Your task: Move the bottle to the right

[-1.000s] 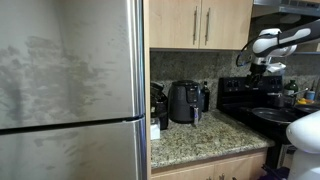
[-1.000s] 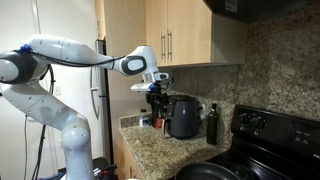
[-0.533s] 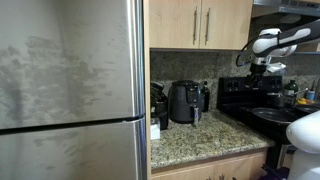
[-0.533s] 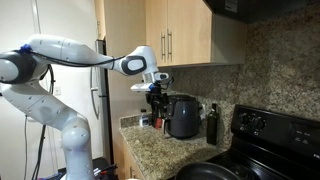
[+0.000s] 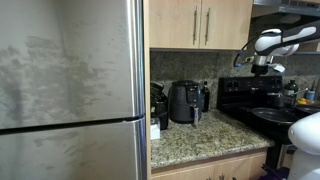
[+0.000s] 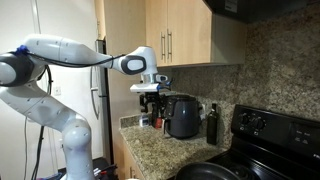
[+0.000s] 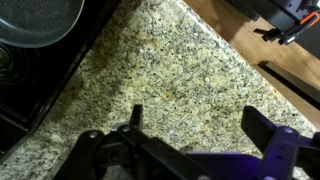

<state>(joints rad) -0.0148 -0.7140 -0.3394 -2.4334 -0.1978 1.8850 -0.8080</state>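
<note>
The white arm reaches level across the kitchen, its wrist bent down over the granite counter. A black air fryer stands just beside the wrist. The dark bottle stands upright between the fryer and the stove, and its label is too small to read. The gripper hangs spread wide and holds nothing. Its base is cut off in the wrist view.

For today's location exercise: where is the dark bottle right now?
In an exterior view, the dark bottle stands on the granite counter, between the black air fryer and the stove.
</note>
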